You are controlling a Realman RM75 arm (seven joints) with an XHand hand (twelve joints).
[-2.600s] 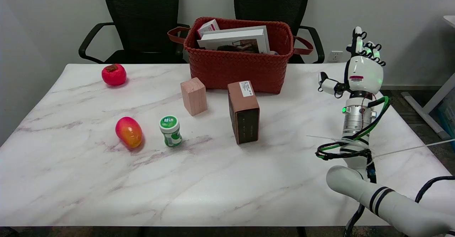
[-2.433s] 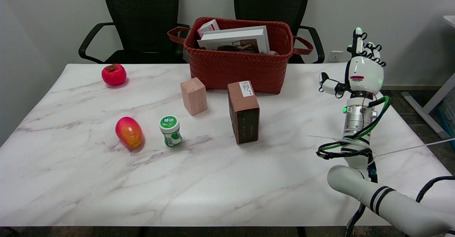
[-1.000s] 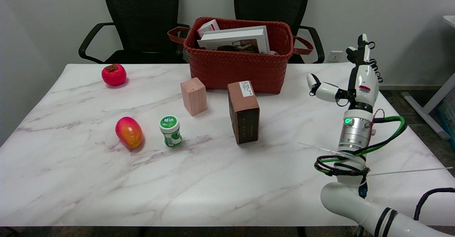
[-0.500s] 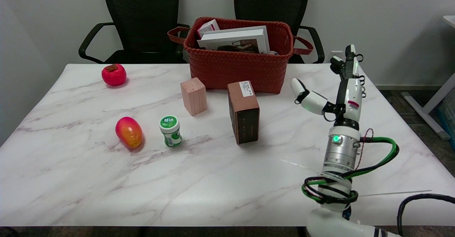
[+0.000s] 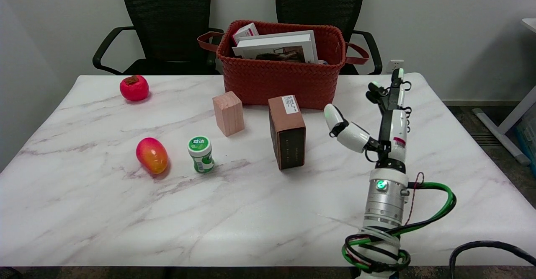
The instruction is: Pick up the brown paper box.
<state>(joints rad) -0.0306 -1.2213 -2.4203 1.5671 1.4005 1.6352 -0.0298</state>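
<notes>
The brown paper box [image 5: 287, 130] stands upright on the marble table [image 5: 83, 203], just in front of the woven basket, with a white label on its top and a dark front face. My right hand [image 5: 379, 120] is in the air to the box's right, edge-on to the camera. Its fingers point up and away and its thumb sticks out to the left toward the box. A gap of table shows between thumb and box. The hand holds nothing.
A red woven basket [image 5: 280, 78] with books stands at the back. A pale wooden block [image 5: 228, 113] is left of the box. Further left stand a green-capped bottle [image 5: 200, 153], a mango [image 5: 151, 155] and a red persimmon [image 5: 134, 87]. Two black chairs stand behind.
My right arm has swung left and toward the camera, bringing the hand from the table's right edge to close beside the box. The hand has turned edge-on. The box has not moved.
</notes>
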